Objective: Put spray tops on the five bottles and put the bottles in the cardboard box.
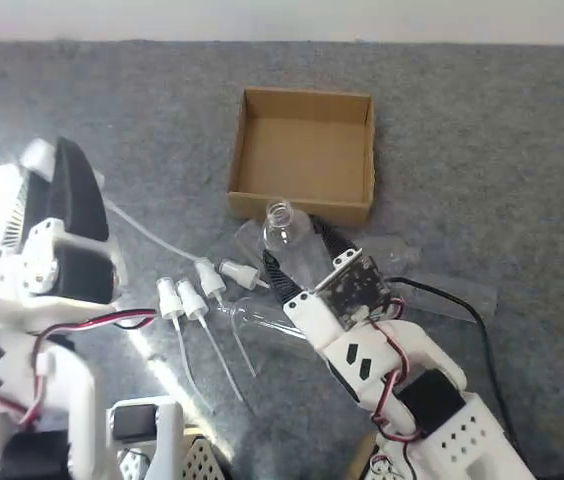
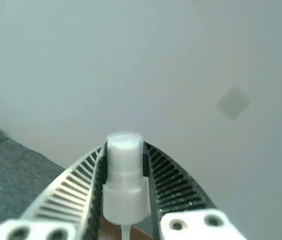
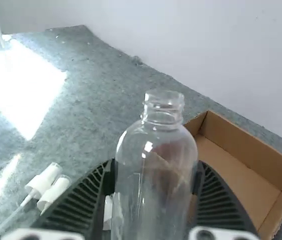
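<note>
Between the fingers of the right gripper, clamped tight, stands one clear uncapped bottle, upright. Just beside that gripper, four loose spray tops lie on the grey mat. Just beyond it the cardboard box sits open, with clear bottles lying on the mat by its near side. The left gripper pinches a fifth spray top.
</note>
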Motion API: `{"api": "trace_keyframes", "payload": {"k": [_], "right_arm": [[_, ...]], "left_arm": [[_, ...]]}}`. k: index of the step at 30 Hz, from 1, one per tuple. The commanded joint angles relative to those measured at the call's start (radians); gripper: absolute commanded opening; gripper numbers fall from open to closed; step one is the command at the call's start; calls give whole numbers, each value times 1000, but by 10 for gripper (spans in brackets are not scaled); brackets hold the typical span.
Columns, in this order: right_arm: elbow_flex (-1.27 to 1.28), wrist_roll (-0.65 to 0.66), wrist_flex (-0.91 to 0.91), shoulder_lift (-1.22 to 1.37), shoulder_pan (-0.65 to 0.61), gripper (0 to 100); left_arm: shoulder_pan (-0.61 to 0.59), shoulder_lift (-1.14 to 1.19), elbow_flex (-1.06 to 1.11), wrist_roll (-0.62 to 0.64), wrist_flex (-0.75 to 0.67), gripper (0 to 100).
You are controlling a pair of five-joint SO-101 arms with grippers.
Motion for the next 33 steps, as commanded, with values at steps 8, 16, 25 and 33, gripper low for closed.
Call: {"api": "trace_keyframes", "payload": {"k": [8,16,25,33], "right_arm": [[35,133,-27,-27,-82,143],[60,196,-21,-27,-142,143],[60,196,-21,-27,-148,143],[63,196,-18,-27,-171,143]], "left_arm": [[0,-176,183,11,-176,11],[2,-204,203,9,-175,11],[2,-210,236,8,-175,12],[57,-212,271,-20,-178,12]]}}
